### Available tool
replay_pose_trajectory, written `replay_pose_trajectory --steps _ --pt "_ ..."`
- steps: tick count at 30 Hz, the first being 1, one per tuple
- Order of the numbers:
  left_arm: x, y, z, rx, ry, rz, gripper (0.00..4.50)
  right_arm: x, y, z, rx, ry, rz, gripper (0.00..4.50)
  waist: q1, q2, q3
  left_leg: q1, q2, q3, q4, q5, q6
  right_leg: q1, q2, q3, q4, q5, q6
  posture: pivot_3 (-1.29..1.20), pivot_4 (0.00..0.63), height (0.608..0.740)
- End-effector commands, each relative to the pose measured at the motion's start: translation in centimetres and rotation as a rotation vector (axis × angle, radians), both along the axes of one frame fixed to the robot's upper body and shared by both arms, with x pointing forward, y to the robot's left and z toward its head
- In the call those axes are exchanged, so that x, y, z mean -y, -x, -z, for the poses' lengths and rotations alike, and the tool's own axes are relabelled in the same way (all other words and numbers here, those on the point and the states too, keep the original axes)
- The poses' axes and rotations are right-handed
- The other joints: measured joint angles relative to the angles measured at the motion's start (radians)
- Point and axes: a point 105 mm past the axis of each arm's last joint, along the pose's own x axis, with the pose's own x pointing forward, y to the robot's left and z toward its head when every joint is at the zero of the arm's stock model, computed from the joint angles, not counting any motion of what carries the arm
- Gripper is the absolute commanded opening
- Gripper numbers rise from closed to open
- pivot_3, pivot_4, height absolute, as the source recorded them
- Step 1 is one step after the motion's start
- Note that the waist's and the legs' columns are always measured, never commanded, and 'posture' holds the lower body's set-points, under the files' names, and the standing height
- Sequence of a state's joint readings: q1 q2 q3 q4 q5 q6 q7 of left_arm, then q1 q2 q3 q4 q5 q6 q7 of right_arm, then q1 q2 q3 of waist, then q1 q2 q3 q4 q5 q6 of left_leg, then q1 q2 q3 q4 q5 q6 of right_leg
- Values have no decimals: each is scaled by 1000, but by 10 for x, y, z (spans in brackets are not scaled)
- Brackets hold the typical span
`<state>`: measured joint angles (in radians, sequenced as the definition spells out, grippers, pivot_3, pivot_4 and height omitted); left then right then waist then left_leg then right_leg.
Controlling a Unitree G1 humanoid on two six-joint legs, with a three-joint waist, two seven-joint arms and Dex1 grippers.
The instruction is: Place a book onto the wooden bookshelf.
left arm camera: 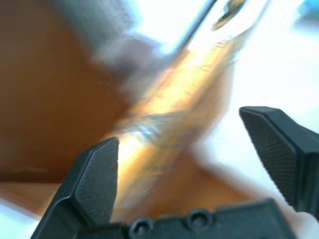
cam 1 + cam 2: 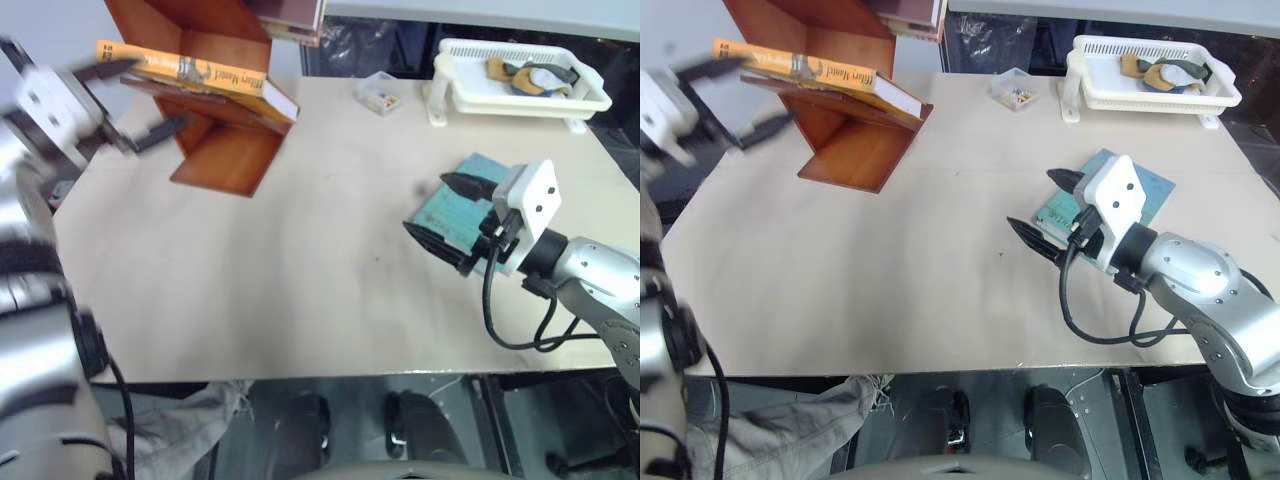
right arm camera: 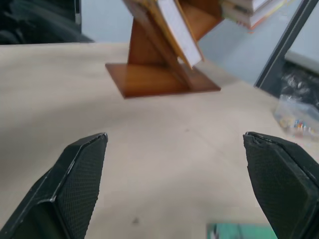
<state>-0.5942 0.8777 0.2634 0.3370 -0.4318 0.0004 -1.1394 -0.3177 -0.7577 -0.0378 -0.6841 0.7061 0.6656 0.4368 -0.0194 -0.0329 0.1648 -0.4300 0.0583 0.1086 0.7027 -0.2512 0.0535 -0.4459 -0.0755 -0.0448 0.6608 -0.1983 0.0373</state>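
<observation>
Resting book (image 2: pixel 190 70) on wooden bookshelf (image 2: pixel 225 150)

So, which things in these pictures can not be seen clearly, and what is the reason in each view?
- The book: blurred in the left wrist view, so its cover lettering is unreadable there.
- Wooden bookshelf: its top is cut off by the upper edge of both eye views.
- Teal book: partly hidden behind the right gripper.
- Items in the white tray: too small to identify.
- Left gripper: smeared by motion in the eye views.
</observation>
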Motion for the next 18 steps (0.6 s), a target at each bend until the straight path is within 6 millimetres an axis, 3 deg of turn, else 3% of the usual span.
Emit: replay_pose_trajectory --steps 1,3,7,10,13,18 --pt "33 28 21 -86 138 -2 4454 6 7 3 6 49 0 4500 5 -3 0 -1 0 0 1 0 1 0 1 -1 1 0 0 0 150 740" --pt "40 45 47 -158 194 -33 4454 12 12 14 -27 74 23 4500 6 -2 -1 0 1 -1 1 -2 3 0 2 -2 1 0 0 0 150 740" --pt "39 62 74 -231 193 -167 4454 33 28 33 -103 132 78 4500 19 -2 -1 1 0 -1 -1 -2 3 1 1 -2 0 -1 1 0 150 740" --pt "31 74 81 -256 168 -201 4454 53 40 41 -152 181 128 4500 31 -1 -1 3 -1 -2 0 -2 3 3 1 -3 0 -6 0 0 150 740" --pt "24 82 82 -279 144 -190 4454 67 50 48 -188 222 159 4500 34 1 -2 16 0 -2 -1 -5 -1 14 0 -4 -3 -7 0 0 150 740" --pt "13 89 84 -330 107 -154 4454 76 59 54 -210 246 181 4500 33 2 -2 15 0 -3 -2 -6 -2 13 -4 -5 -4 -7 0 0 150 740"
